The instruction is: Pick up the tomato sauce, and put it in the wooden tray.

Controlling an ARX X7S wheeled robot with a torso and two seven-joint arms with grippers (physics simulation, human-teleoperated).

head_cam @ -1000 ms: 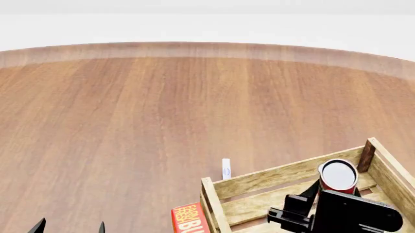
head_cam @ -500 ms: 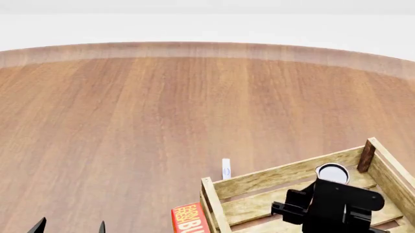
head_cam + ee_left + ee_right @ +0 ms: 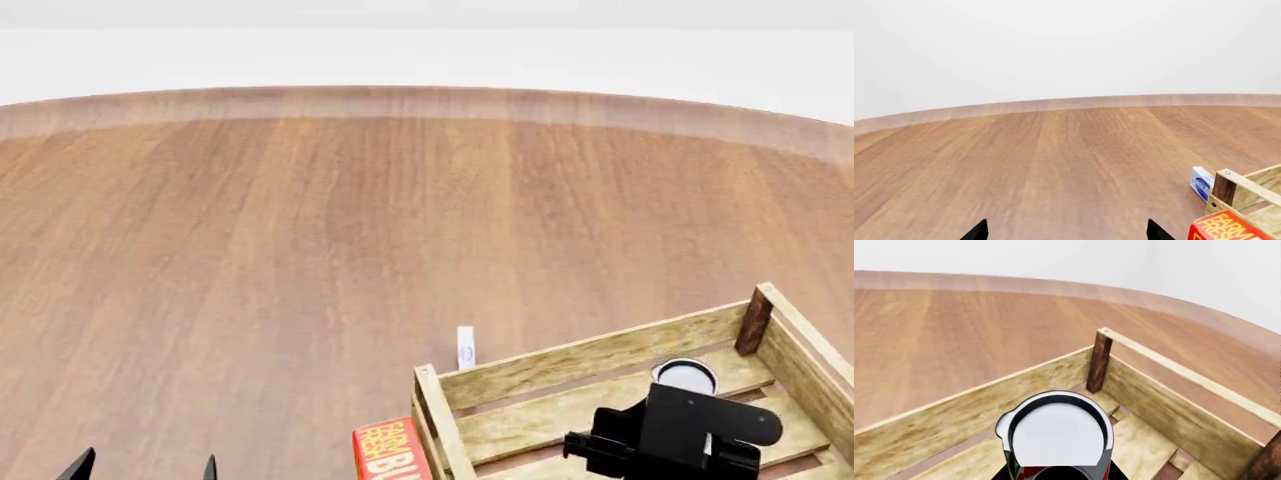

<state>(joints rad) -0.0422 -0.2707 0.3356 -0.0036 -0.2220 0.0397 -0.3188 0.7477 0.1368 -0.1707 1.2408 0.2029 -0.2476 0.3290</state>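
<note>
The tomato sauce [image 3: 685,376] is a can with a pale silvery top and a red label. It is upright inside the wooden tray [image 3: 587,355], near the tray's far wall. My right gripper [image 3: 687,425] is shut on it from the near side. In the right wrist view the tomato sauce [image 3: 1057,432] fills the space between the jaws of my right gripper [image 3: 1061,475], with the wooden tray [image 3: 954,415] and its dark corner post around it. My left gripper [image 3: 144,467] is open and empty at the near left, and it also shows in the left wrist view [image 3: 1064,232].
A red box [image 3: 390,450] lies against the tray's left side, and it also shows in the left wrist view [image 3: 1224,230]. A small white-and-blue box [image 3: 466,348] stands just beyond the tray's left corner. The wooden table's curved far edge [image 3: 427,100] runs across the back.
My right gripper has come down with the tomato sauce, from above the tray's far wall to down inside the tray. The left arm has not moved.
</note>
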